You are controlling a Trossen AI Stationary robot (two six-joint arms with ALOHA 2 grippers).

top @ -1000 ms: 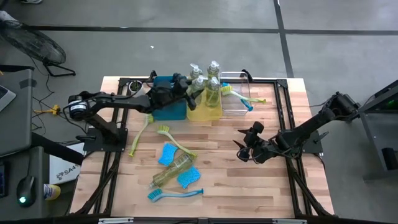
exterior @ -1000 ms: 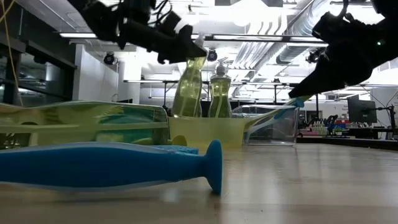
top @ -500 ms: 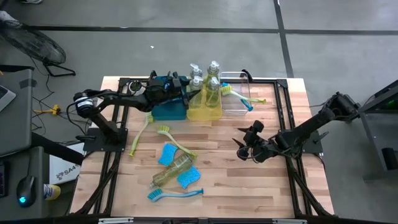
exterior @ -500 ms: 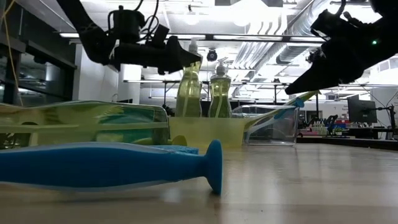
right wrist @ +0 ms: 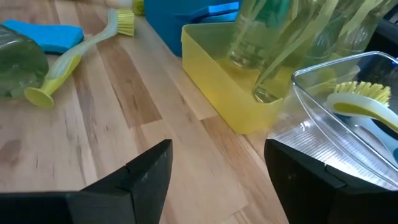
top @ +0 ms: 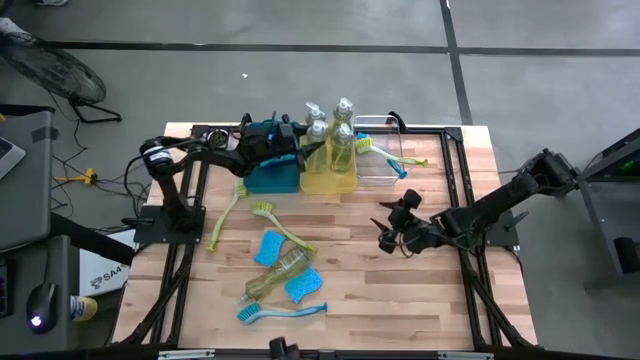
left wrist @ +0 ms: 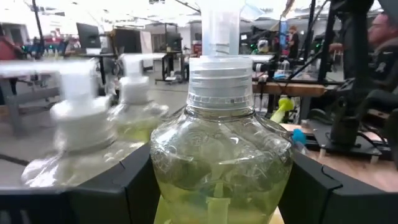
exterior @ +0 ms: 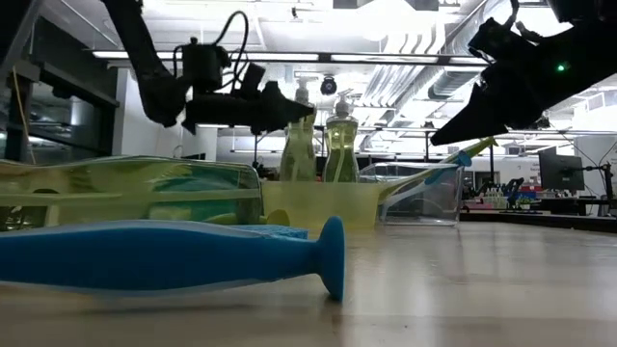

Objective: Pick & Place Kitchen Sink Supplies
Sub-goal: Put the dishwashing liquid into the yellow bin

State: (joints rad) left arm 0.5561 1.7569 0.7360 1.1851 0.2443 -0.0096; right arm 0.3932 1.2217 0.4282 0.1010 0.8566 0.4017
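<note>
My left gripper point(top: 303, 152) reaches in from the table's left and is shut on a clear pump bottle of yellowish-green soap point(left wrist: 221, 155), which stands upright over the yellow bin point(top: 328, 182) among other soap bottles point(top: 344, 135). My right gripper point(top: 390, 236) hovers open over bare table right of centre, nothing between its fingers point(right wrist: 149, 168). On the near-left table lie another soap bottle point(top: 275, 275) on its side, two blue sponges point(top: 269, 246), a blue brush point(top: 282, 311) and two yellow-green brushes point(top: 285, 230). My left gripper pinches the soap bottle's upper body just under its shoulder point(left wrist: 163, 180) between its two fingers, one on each side. The fingers point(exterior: 275, 104) lie about level, coming from the table's left. The bottle stands upright, its lower part inside the yellow bin; the bin wall hides its bottom.
A blue bin point(top: 270, 178) stands left of the yellow one, under my left arm. A clear bin point(top: 378, 168) on the right holds brushes point(top: 385, 152). The wood between my right gripper and the bins is bare.
My left gripper has come down over the yellow bin and tipped to level. The soap bottle in it, tilted a second ago, now stands upright and lower, among the other bottles.
</note>
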